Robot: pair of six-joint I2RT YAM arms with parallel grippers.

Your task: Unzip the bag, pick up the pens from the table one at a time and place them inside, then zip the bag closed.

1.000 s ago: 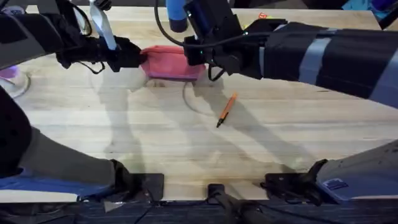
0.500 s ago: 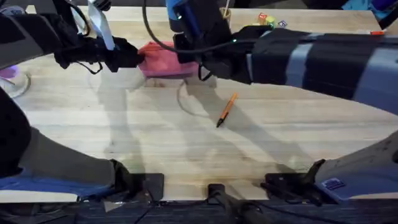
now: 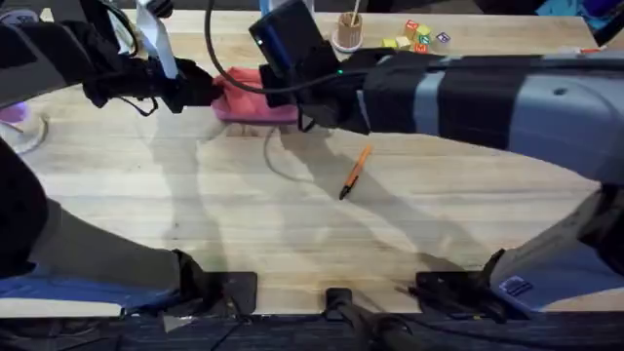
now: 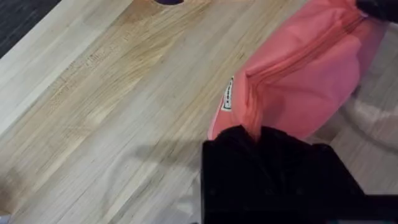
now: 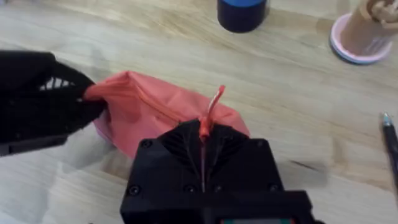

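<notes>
The pink-red bag point(image 3: 252, 95) lies at the far middle of the table point(image 3: 292, 234). My left gripper point(image 3: 202, 88) is shut on its left end, seen up close in the left wrist view as black fingers point(image 4: 267, 152) pinching the fabric of the bag point(image 4: 298, 74). My right gripper point(image 3: 304, 105) sits over the bag's right part, shut on the red zipper pull point(image 5: 205, 121), with the bag point(image 5: 149, 109) and the left gripper point(image 5: 43, 102) beyond it. The orange pen point(image 3: 354, 173) lies loose nearer the front. A dark pen point(image 5: 390, 140) shows at the right wrist view's edge.
A cup of pale wooden sticks point(image 3: 346, 34) and small coloured blocks point(image 3: 419, 37) stand along the far edge. A blue bottle point(image 5: 241, 9) is just behind the bag. A purple object point(image 3: 15, 117) sits at the left edge. Bare wood stretches in front of the pen.
My right gripper has slid left along the bag's top with the zipper pull, and its arm now covers more of the view. The left gripper kept its hold; the orange pen stayed put.
</notes>
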